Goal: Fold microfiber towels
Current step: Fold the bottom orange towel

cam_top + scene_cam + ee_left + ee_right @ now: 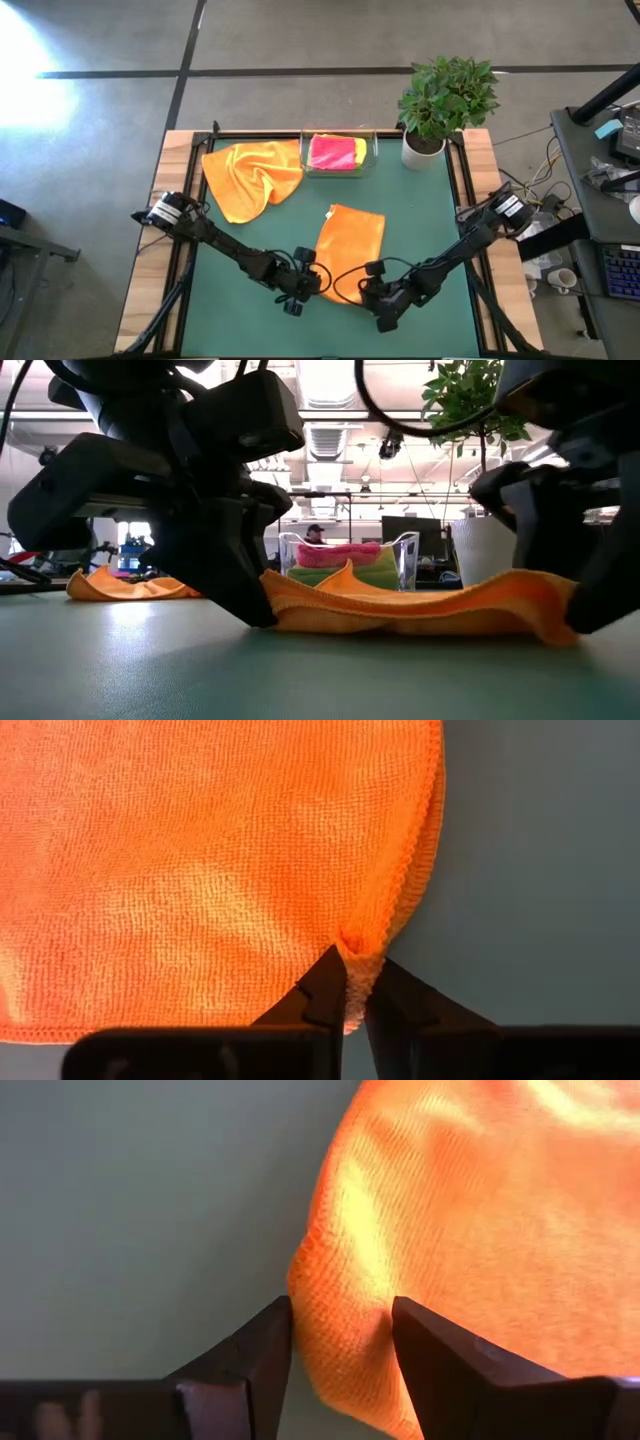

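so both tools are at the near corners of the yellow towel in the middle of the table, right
Not quite: that towel is orange, not yellow, as the high view shows. The rest holds: the left tool pinches one near corner and the right tool straddles the other, in the middle of the table.

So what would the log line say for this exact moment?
left pincer: shut on orange towel corner | right pincer: open around other near corner | second orange towel: crumpled, far left
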You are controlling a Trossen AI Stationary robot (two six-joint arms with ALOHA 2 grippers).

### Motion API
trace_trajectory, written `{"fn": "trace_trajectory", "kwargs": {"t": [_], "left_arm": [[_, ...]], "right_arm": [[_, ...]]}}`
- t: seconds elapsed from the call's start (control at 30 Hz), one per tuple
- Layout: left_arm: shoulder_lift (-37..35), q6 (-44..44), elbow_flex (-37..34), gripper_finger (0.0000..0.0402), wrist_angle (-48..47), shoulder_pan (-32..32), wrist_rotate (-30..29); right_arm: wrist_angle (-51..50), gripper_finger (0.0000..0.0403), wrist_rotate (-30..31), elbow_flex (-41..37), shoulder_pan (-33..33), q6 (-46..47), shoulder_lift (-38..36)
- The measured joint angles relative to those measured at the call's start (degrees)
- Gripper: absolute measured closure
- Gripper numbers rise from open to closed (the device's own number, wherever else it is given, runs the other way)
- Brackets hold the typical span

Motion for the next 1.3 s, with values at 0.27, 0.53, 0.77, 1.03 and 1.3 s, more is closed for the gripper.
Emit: {"fn": "trace_trajectory", "kwargs": {"t": [0.27,0.53,0.77,1.03,1.3], "left_arm": [[0.00,-3.94,0.01,0.0385,0.07,-0.04,0.32],[-1.52,-12.43,1.21,0.0385,-0.16,-0.09,6.47],[-6.21,-14.93,1.51,0.0385,-0.73,-0.20,9.39],[-13.20,-20.98,1.51,0.0385,-1.53,-0.21,13.48],[-15.02,-23.52,0.80,0.0385,-1.71,1.08,9.25]], "right_arm": [[0.49,0.0292,-1.63,-0.10,-0.21,3.38,1.43],[-0.57,0.0389,-4.00,2.11,-0.19,8.74,0.62],[-6.13,0.0393,-4.89,8.68,0.30,8.64,0.51],[-23.13,0.0394,-4.36,18.57,1.24,12.51,0.42],[-39.27,0.0394,5.75,23.18,0.55,27.11,0.42]]}}
